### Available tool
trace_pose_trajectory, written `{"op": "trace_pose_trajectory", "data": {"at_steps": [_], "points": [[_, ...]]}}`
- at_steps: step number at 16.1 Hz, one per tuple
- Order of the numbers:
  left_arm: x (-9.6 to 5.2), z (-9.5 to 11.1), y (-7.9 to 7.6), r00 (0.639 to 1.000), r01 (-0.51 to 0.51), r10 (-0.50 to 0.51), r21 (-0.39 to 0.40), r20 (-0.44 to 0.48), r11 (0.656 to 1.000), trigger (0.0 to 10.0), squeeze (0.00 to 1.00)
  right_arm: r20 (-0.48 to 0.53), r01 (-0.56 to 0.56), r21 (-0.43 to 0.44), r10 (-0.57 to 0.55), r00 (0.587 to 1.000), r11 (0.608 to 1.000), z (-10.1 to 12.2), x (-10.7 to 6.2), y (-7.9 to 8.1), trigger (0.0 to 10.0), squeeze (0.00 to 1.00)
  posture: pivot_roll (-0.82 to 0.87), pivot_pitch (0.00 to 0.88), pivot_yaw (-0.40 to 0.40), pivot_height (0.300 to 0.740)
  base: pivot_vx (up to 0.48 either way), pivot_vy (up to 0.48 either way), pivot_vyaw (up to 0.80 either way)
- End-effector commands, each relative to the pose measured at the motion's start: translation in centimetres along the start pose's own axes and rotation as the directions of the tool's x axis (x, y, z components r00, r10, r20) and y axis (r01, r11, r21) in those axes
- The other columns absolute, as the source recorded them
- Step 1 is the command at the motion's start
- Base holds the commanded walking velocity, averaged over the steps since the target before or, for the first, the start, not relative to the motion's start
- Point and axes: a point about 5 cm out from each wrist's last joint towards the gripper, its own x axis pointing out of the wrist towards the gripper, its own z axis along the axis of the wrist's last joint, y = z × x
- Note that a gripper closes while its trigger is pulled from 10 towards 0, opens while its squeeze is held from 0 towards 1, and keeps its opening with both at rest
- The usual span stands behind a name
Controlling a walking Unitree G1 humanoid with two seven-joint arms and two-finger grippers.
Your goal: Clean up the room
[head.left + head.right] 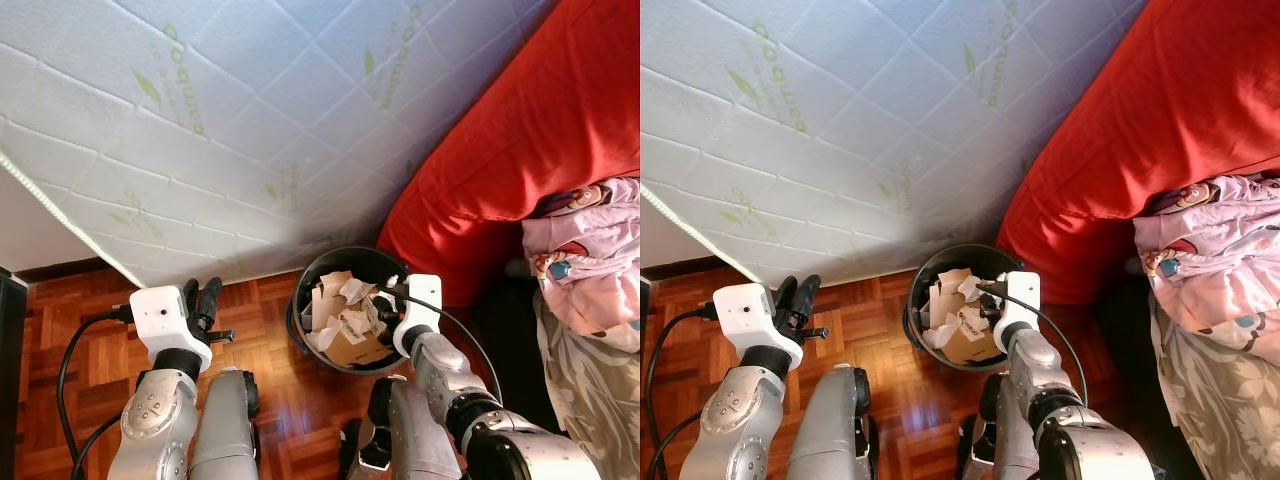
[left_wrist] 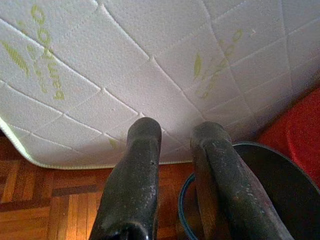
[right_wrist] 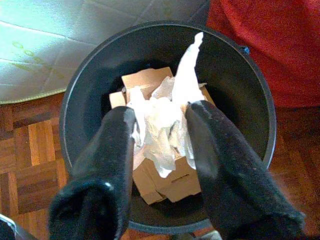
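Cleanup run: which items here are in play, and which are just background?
In play: black bin on the floor; cardboard in it; crumpled white paper between the right gripper's open fingers above the bin.

Background: white mattress, red bedding, pink patterned fabric, left gripper, idle.

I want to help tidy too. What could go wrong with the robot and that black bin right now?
The crumpled white paper sits between the right gripper's open fingers, above the black bin. It might cling to a finger and come back out. The bin is already piled with cardboard pieces and paper, so more could spill onto the wooden floor. The arm is near the rim and might tip the bin.
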Motion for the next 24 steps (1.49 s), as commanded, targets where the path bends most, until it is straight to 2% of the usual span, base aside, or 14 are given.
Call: {"op": "trace_pose_trajectory", "data": {"at_steps": [1, 6, 9, 11, 13, 14, 17, 19, 20, 21, 22, 23, 24], "points": [[-0.6, -0.3, -0.1, 1.0, -0.004, 0.004, -0.005, -0.018, 1.0, 10.0, 0.0, -0.022, -0.003, -0.003, 0.003, 1.0, 1.0, -0.8, -0.2, 0.0, 10.0, 1.0, 0.31, 0.352, -0.128, 0.609, 0.0, 0.0, 0.0], [-0.5, -0.3, -0.3, 1.0, -0.011, 0.011, -0.011, -0.016, 1.0, 10.0, 0.0, -0.034, -0.026, -0.06, 0.024, 0.999, 0.998, -0.9, -0.1, 0.4, 10.0, 1.0, 0.31, 0.35, -0.135, 0.609, 0.0, 0.0, 0.0], [-0.5, -0.2, -0.4, 1.0, -0.012, 0.012, -0.015, -0.013, 1.0, 10.0, 0.0, -0.096, 0.013, -0.134, -0.026, 0.995, 0.991, -1.8, -0.3, -0.1, 10.0, 1.0, 0.31, 0.351, -0.138, 0.609, 0.0, 0.0, 0.0], [-0.7, -0.2, -0.4, 1.0, -0.014, 0.014, -0.018, -0.013, 1.0, 10.0, 0.0, -0.027, -0.054, -0.032, 0.053, 0.998, 0.998, -1.2, -0.2, 0.7, 10.0, 1.0, 0.31, 0.352, -0.139, 0.609, 0.0, 0.0, 0.0], [-0.7, -0.2, -0.3, 1.0, -0.016, 0.016, -0.019, -0.013, 1.0, 10.0, 0.0, 0.001, -0.052, -0.05, 0.052, 0.999, 0.997, -0.7, -0.1, 0.8, 10.0, 1.0, 0.31, 0.353, -0.141, 0.609, 0.0, 0.0, 0.0], [-0.7, -0.2, -0.3, 1.0, -0.017, 0.017, -0.018, -0.012, 1.0, 10.0, 0.0, -0.001, -0.017, -0.061, 0.017, 1.0, 0.998, -0.5, -0.1, 0.5, 10.0, 1.0, 0.31, 0.353, -0.141, 0.609, 0.0, 0.0, 0.0], [-0.7, -0.3, -0.3, 1.0, -0.017, 0.016, -0.021, -0.014, 1.0, 10.0, 0.0, -0.048, 0.016, -0.095, -0.021, 0.999, 0.995, -1.0, -0.2, 0.1, 10.0, 1.0, 0.31, 0.348, -0.143, 0.609, 0.0, 0.0, 0.0], [-0.7, -0.3, -0.4, 1.0, -0.016, 0.015, -0.023, -0.015, 1.0, 10.0, 0.0, -0.08, 0.077, -0.036, -0.08, 0.994, 0.996, -1.5, -0.3, -0.6, 10.0, 1.0, 0.31, 0.348, -0.143, 0.609, 0.0, 0.0, 0.0], [-0.8, -0.3, -0.4, 1.0, -0.015, 0.015, -0.022, -0.016, 1.0, 10.0, 0.0, -0.077, 0.1, 0.062, -0.095, 0.992, 0.993, -1.5, -0.4, -0.9, 10.0, 1.0, 0.31, 0.349, -0.141, 0.609, 0.0, 0.0, 0.0], [-0.8, -0.3, -0.4, 1.0, -0.015, 0.015, -0.021, -0.017, 1.0, 10.0, 0.0, -0.074, 0.09, 0.078, -0.084, 0.994, 0.993, -1.5, -0.3, -0.7, 10.0, 1.0, 0.31, 0.349, -0.141, 0.609, 0.0, 0.0, 0.0], [-0.8, -0.3, -0.3, 1.0, -0.015, 0.015, -0.02, -0.017, 1.0, 10.0, 0.0, -0.06, 0.05, 0.061, -0.047, 0.997, 0.997, -1.3, -0.2, -0.3, 10.0, 0.0, 0.31, 0.349, -0.141, 0.609, 0.0, 0.0, 0.0], [-0.8, -0.3, -0.3, 1.0, -0.015, 0.015, -0.018, -0.017, 1.0, 10.0, 0.0, -0.071, 0.019, 0.113, -0.011, 0.997, 0.993, -1.5, -0.2, 0.2, 10.0, 0.0, 0.31, 0.349, -0.141, 0.609, 0.0, 0.0, 0.0], [-0.8, -0.3, -0.3, 1.0, -0.015, 0.014, -0.019, -0.016, 1.0, 10.0, 0.0, -0.092, -0.018, 0.26, 0.043, 0.995, 0.966, -1.8, -0.1, 0.9, 10.0, 0.0, 0.31, 0.344, -0.142, 0.609, 0.0, 0.0, 0.0]]}}
